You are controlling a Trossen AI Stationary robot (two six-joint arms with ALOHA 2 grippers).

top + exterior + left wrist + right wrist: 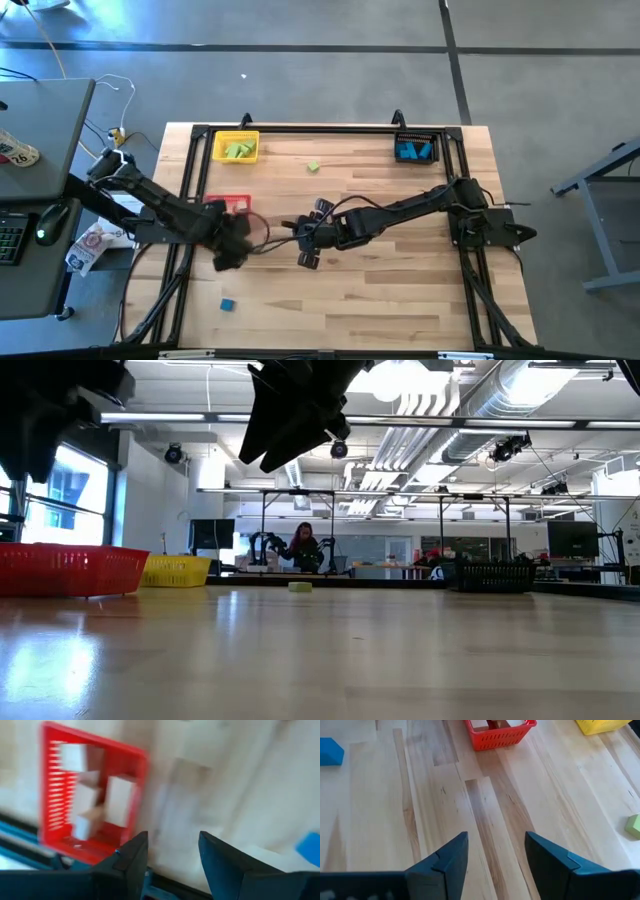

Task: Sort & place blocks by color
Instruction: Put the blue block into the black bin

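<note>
- The left claw (pixel 170 857) hangs spread and empty just beside the red bin (pixel 132 757), where tan blocks (pixel 117 800) lie sorted.
- The right claw (pixel 496 855), spread and empty too, waits mid-worktop (pixel 385 820).
- A blue block (pixel 330 751) and a green block (pixel 634 826) lie farther off, unsorted.

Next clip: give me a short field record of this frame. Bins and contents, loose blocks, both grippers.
red bin: tan blocks
yellow bin: green blocks
black bin: blue blocks
loose green block: on table, between yellow and black bins
loose blue block: near front edge, left side
left gripper: open, empty, beside red bin
right gripper: open, empty, over mid-table
</note>
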